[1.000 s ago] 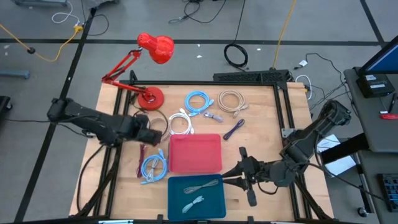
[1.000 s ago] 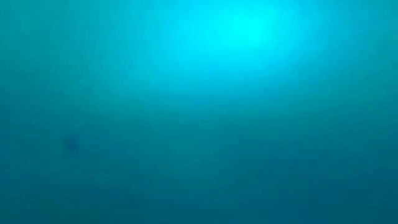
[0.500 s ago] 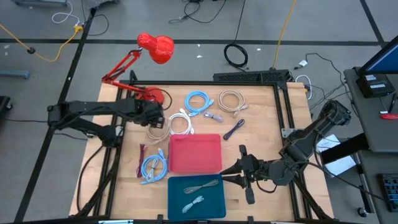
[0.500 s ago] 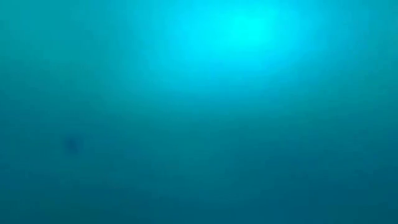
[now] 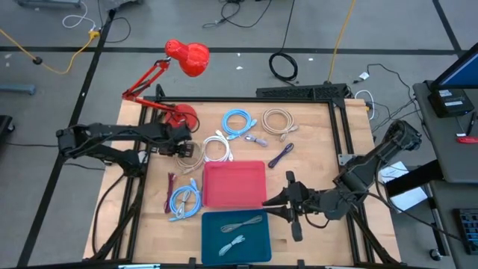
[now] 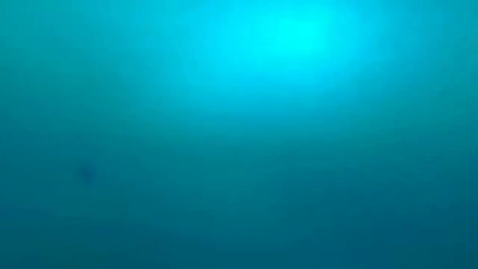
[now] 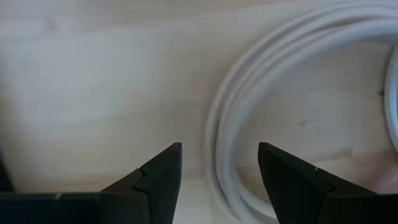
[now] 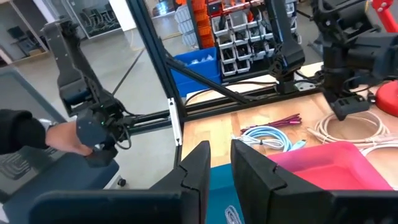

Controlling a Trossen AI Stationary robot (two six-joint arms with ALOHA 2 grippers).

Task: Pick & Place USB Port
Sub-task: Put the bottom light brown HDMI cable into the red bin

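My left gripper [image 5: 181, 146] is open and points down over a pale coiled cable [image 5: 191, 157] lying flat on the wooden table, at the left rear. In the left wrist view its fingers [image 7: 163, 177] stand on either side of the coil's strands [image 7: 227, 149]; I cannot tell whether they touch. The right wrist view shows that gripper [image 8: 344, 107] just above the coil [image 8: 348, 129]. My right gripper [image 5: 282, 205] is open by a narrow gap [image 8: 220, 163], empty, hovering beside the red tray [image 5: 234, 184] and the blue tray [image 5: 236, 232].
Other coiled cables lie around: a white one [image 5: 218, 148], blue ones [image 5: 237, 123] [image 5: 184, 200], a beige one [image 5: 278, 119], a purple one [image 5: 280, 155] and a maroon one [image 5: 170, 183]. Grey cables lie in the blue tray. A red desk lamp [image 5: 179, 112] stands at the far left. The low view shows only teal.
My left gripper has come down toward the table and slightly toward its far edge, ending over the pale coil. My right gripper has drifted slightly toward the table's far edge.
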